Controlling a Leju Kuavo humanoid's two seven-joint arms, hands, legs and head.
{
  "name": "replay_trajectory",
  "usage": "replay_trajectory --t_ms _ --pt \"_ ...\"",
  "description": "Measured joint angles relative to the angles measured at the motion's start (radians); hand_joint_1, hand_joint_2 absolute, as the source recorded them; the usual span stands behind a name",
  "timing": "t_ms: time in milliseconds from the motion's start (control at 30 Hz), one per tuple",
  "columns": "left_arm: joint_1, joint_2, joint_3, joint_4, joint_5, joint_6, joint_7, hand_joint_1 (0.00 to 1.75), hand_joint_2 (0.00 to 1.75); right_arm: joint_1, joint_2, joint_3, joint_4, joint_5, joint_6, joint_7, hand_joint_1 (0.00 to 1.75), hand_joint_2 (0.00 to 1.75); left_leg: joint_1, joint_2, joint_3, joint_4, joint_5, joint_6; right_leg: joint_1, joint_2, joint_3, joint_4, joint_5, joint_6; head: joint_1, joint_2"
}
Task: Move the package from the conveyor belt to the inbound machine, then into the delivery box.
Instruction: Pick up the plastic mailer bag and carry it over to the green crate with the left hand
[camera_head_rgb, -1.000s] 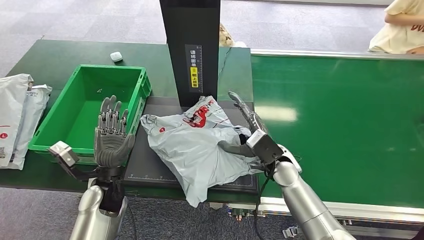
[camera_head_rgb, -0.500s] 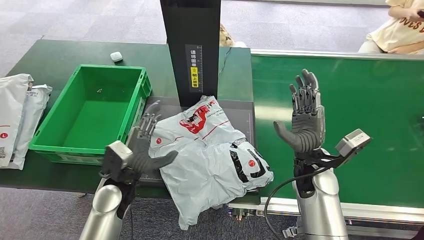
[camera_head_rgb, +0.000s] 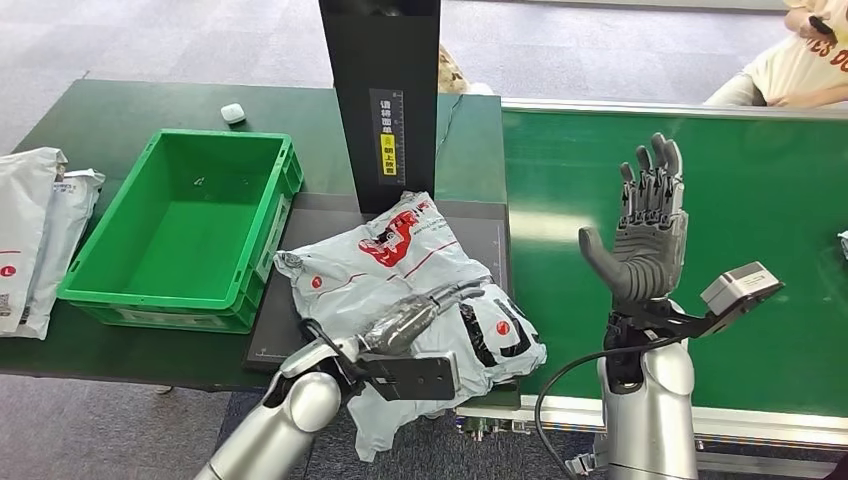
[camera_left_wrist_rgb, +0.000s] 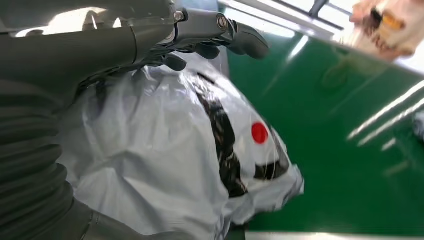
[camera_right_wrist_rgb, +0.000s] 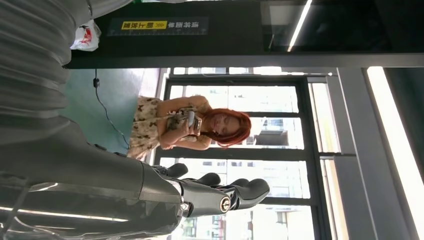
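Note:
The package (camera_head_rgb: 400, 275), a crumpled grey-white plastic mailer with red and black print, lies on the black plate of the inbound machine (camera_head_rgb: 480, 225) in front of its black column (camera_head_rgb: 380, 90). One corner hangs over the front edge. My left hand (camera_head_rgb: 415, 312) lies across the top of the package, fingers stretched toward the conveyor side. In the left wrist view those fingers (camera_left_wrist_rgb: 220, 30) reach out just above the package (camera_left_wrist_rgb: 165, 165) without closing on it. My right hand (camera_head_rgb: 645, 235) stands upright and open above the green conveyor belt (camera_head_rgb: 720, 180), holding nothing.
An empty green delivery box (camera_head_rgb: 180, 225) sits left of the machine plate. Grey mailers (camera_head_rgb: 30, 240) lie at the table's left end, and a small white object (camera_head_rgb: 232, 113) behind the box. A person (camera_head_rgb: 790, 65) sits beyond the belt's far right corner.
My left arm has swung from the package's left edge to lie across its top. My right hand has drifted a little right and higher. The package has barely shifted.

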Motion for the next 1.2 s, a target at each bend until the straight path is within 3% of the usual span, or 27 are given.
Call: replay_trajectory --t_ms 100,133,233,267,333,533,800,1067,1200 --pt "-0.032 -0.011 -0.04 0.099 0.009 0.008 0.014 0.03 1.75 0.001 0.01 -0.015 0.0 0.01 0.0 -0.001 0.0 1.75 0.0 0.0 0.0 0.0 0.0 0.0 0.0 0.0 0.0 0.0 0.0 0.0 0.0 0.0" --pt "-0.039 -0.014 -0.046 0.126 0.008 0.016 0.025 0.2 1.75 0.002 0.011 -0.018 0.0 0.012 -0.001 -0.001 0.0 1.75 0.0 0.0 0.0 0.0 0.0 0.0 0.0 0.0 0.0 0.0 0.0 0.0 0.0 0.0" --pt "-0.053 -0.022 -0.053 0.201 -0.025 0.056 0.084 1.32 1.75 0.002 0.016 -0.027 0.0 0.018 -0.009 -0.002 0.0 1.75 0.0 0.0 0.0 0.0 0.0 0.0 0.0 0.0 0.0 0.0 0.0 0.0 0.0 0.0" --pt "-0.058 -0.025 -0.053 0.224 -0.04 0.072 0.108 1.58 1.75 0.003 0.017 -0.03 0.0 0.021 -0.015 -0.002 0.0 1.75 0.0 0.0 0.0 0.0 0.0 0.0 0.0 0.0 0.0 0.0 0.0 0.0 0.0 0.0" --pt "-0.069 -0.03 -0.051 0.264 -0.063 0.098 0.147 1.75 1.75 0.007 0.019 -0.035 0.0 0.028 -0.03 -0.002 0.0 1.75 0.0 0.0 0.0 0.0 0.0 0.0 0.0 0.0 0.0 0.0 0.0 0.0 0.0 0.0" --pt "-0.098 -0.052 0.002 0.335 -0.093 0.142 0.183 1.75 1.75 0.024 0.026 -0.052 -0.003 0.033 -0.052 -0.001 0.0 1.75 0.0 0.0 0.003 0.0 0.0 0.0 0.0 0.0 0.003 0.0 0.0 0.0 0.0 0.0" --pt "-0.073 -0.058 0.072 0.314 -0.144 0.191 0.129 1.75 1.75 0.057 0.028 -0.065 -0.028 0.032 -0.049 -0.002 0.0 1.75 0.0 0.0 0.005 -0.001 0.0 0.0 0.0 0.001 0.004 0.0 0.0 0.0 0.0 0.0" --pt "-0.003 -0.034 0.123 0.106 -0.195 0.448 -0.079 1.75 1.75 0.11 0.028 -0.078 -0.085 0.023 -0.03 -0.013 0.0 1.75 0.0 0.0 0.002 -0.001 0.0 0.0 0.0 0.0 0.002 0.0 0.0 0.0 0.0 0.0" --pt "0.013 0.002 0.148 -0.052 -0.31 0.561 -0.086 1.75 1.75 0.127 0.028 -0.092 -0.106 0.019 -0.017 -0.013 0.0 1.75 0.0 0.0 0.001 -0.001 0.0 0.0 0.0 0.0 0.001 0.0 0.0 0.0 0.0 0.0"
